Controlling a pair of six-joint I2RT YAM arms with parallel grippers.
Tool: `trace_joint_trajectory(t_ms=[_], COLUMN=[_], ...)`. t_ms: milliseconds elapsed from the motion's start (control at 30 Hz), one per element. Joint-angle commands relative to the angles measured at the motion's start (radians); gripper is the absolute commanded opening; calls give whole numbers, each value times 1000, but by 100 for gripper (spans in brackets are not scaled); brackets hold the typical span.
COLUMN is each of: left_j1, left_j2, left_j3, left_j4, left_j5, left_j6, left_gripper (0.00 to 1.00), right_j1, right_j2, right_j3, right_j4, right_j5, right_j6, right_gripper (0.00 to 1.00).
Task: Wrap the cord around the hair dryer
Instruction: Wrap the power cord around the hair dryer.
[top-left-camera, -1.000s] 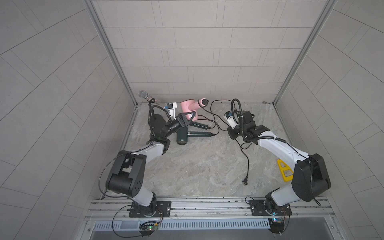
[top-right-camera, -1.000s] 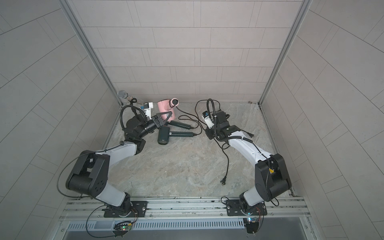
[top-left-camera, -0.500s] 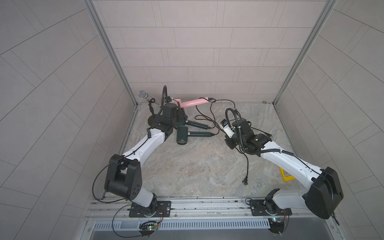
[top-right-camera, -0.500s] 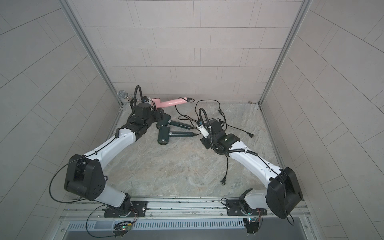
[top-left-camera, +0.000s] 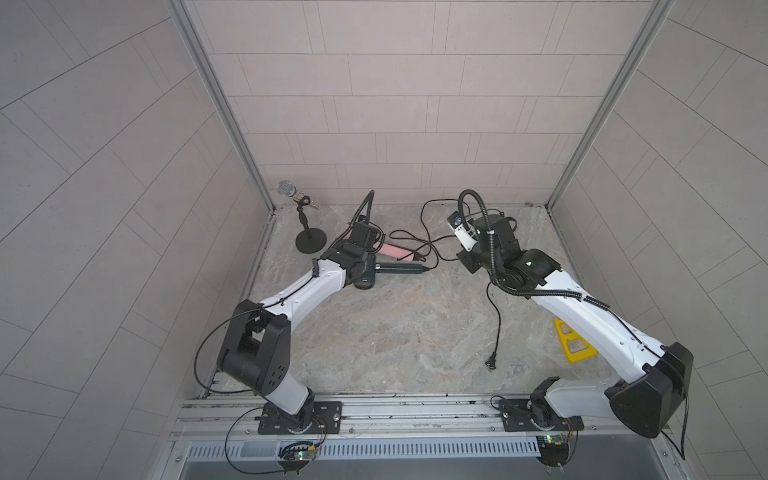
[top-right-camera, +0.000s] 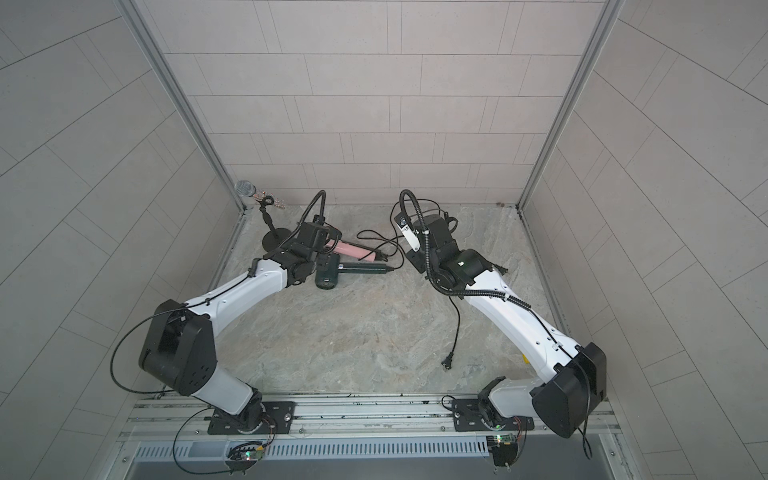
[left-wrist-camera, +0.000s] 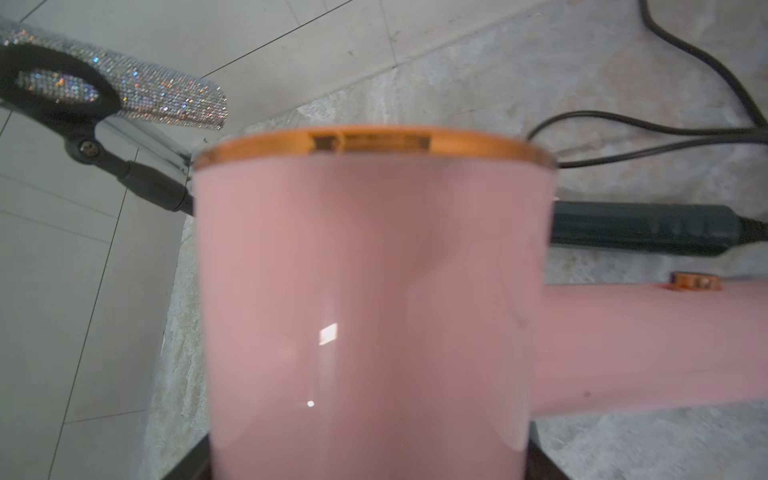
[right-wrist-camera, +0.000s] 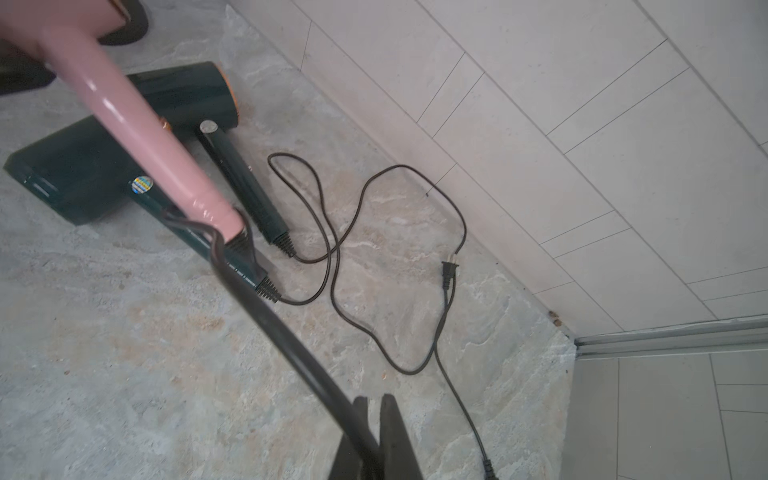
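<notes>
Pink hair dryer (left-wrist-camera: 374, 291) sits in the left pincer (left-wrist-camera: 368, 461). The pincer's dark fingers (left-wrist-camera: 189, 465) press on either side of the barrel at the end nearest the wrist. The barrel fills the left wrist view, with its copper rim pointing away and the handle sticking out sideways. In both top views that handle reaches out from under the left wrist towards the right arm.

The cord (right-wrist-camera: 282, 328) leaves the end of the handle, loops around it and runs in a straight line into the right pincer (right-wrist-camera: 375, 405). That pincer is clamped on the cord, near the handle's end but not touching it. From under the right wrist a black lead drops to a plug (top-left-camera: 491, 365) lying on the surface (top-left-camera: 395, 332), well apart from the pink hair dryer.

Just beside the pink hair dryer lies a dark green hair dryer (right-wrist-camera: 70, 178), and the pink handle crosses over it in the right wrist view. A second dark green hair dryer (right-wrist-camera: 187, 95) lies just beyond the first. Thin black leads loop away from both.

A glittery microphone (top-left-camera: 286, 189) on a black stand is near the pink hair dryer, on the back-corner side. A yellow plastic piece (top-left-camera: 575, 345) is well apart from the dryer, beside the right arm.

The surface is mottled grey-beige stone. Pale tiled walls close it in on three sides.
</notes>
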Motion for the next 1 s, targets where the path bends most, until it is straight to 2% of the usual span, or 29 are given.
trace_joint_trajectory(t_ms=[0,200,400,467,533,633,733,767,867,967], left_j1=[-12,-16,-16,-15,-6,87,188,203,204,202], left_j2=[-41,-125,-213,-258,-305,-369,-398,-396,-370,-339], left_j3=[40,6,-33,-69,-107,-198,-326,-347,-348,-352], left_j4=[-94,-158,-170,-118,-44,160,540,624,758,893], left_j5=[-24,147,499,614,681,845,1009,1033,1090,1102], left_j6=[102,117,115,101,57,-116,-423,-497,-608,-740], left_gripper=[0,0,0,0,0,0,0,0,0,0], right_j1=[-66,-217,-331,-364,-390,-405,-405,-406,-406,-386], right_j2=[52,167,298,340,365,378,363,358,349,338], right_j3=[61,104,124,128,122,69,-30,-59,-122,-192], right_j4=[30,72,137,159,176,214,305,339,410,501], right_j5=[-45,-197,-339,-370,-387,-421,-472,-489,-552,-602], right_j6=[-34,-11,41,65,95,125,161,182,244,308], right_gripper=[0,0,0,0,0,0,0,0,0,0])
